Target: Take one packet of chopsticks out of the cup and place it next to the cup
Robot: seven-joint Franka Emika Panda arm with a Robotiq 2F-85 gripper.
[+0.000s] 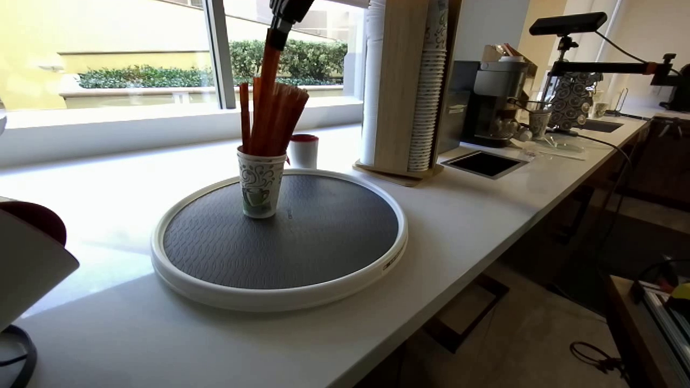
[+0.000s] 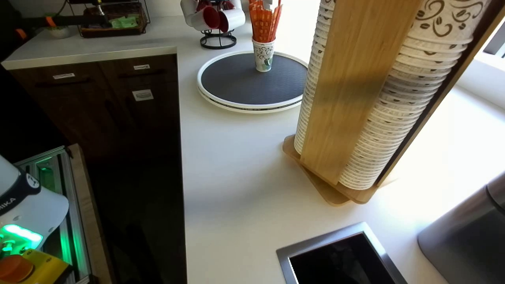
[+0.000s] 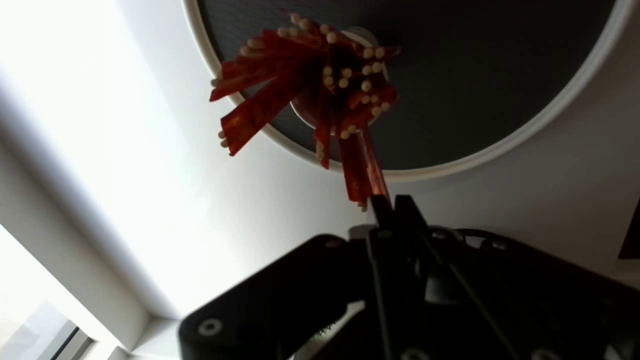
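The white paper cup (image 1: 261, 186) stands upright on the round grey tray and holds several orange-red packets of chopsticks. It also shows in an exterior view (image 2: 263, 57). My gripper (image 1: 277, 40) is above the cup, shut on one packet of chopsticks (image 1: 270, 67). That packet rises above the others; its lower end is hidden among them, at or in the cup. In the wrist view, the packet (image 3: 376, 177) runs from the bunch to my closely set fingertips (image 3: 392, 205). A neighbouring packet (image 3: 354, 172) stands just beside the fingers, apart from them. The cup is mostly hidden under the bunch there.
The round tray (image 1: 280, 299) has a white raised rim. A small white cup with a red top (image 1: 304, 153) stands behind it. A tall wooden cup dispenser (image 1: 396, 86) stands beside the tray. A rack of red-lined mugs (image 2: 219, 19) is nearby. The counter edges the window.
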